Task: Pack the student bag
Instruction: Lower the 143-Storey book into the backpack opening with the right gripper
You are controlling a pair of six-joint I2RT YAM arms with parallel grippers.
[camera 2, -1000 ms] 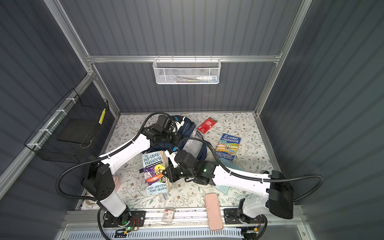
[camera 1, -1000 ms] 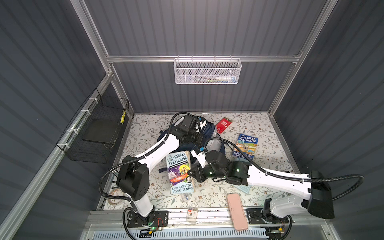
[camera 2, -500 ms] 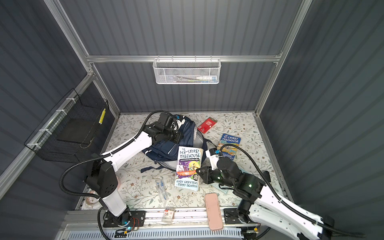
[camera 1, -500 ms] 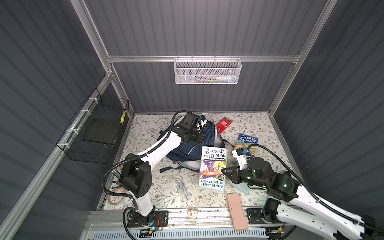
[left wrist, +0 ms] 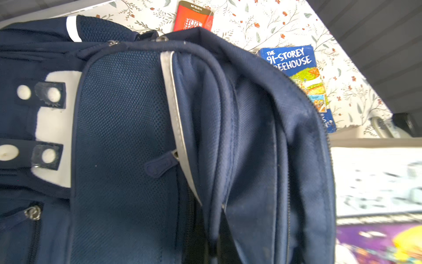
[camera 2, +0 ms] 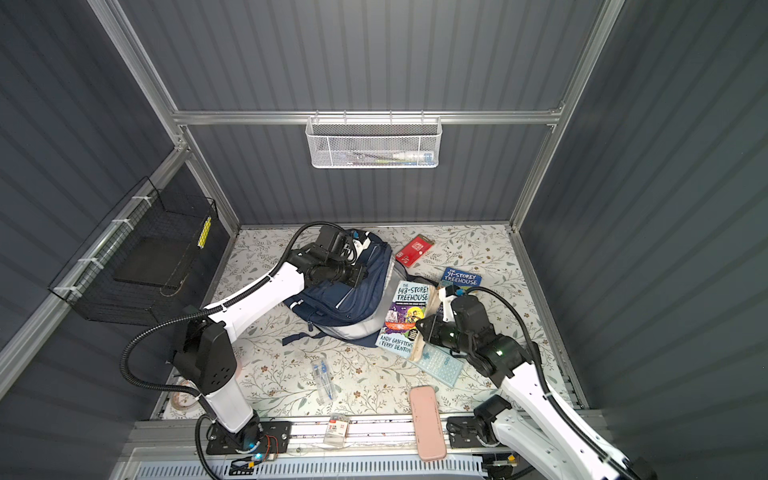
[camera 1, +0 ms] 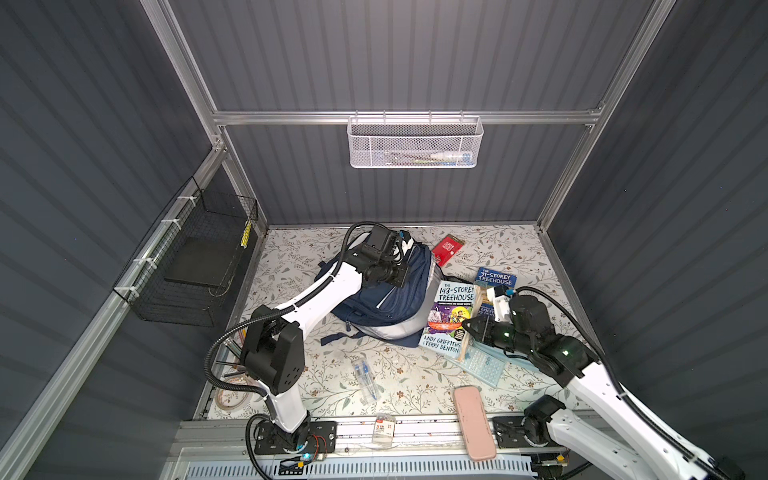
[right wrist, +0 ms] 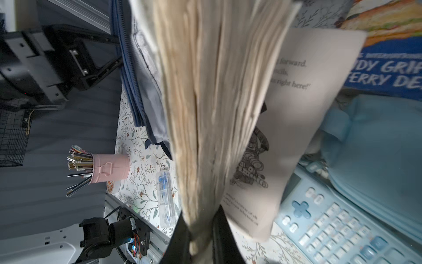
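Left claw (camera 1: 402, 277) pinches the student bag (camera 1: 386, 308) at its rim.

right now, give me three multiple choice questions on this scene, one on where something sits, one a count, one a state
1. The red packet lies
A. beside the student bag
B. inside it
C. on top of it

2. How many Treehouse titles show?
A. one
B. two
C. four

3. The right tool is
A. open and empty
B. shut on the 143-Storey book
C. shut on the red packet

Answers:
1 A, the packet rests on the floral surface next to the bag's edge.
2 B, only the 143-Storey book and the 91-Storey book are seen.
3 B, the right wrist view shows both fingers pinching its page edge.
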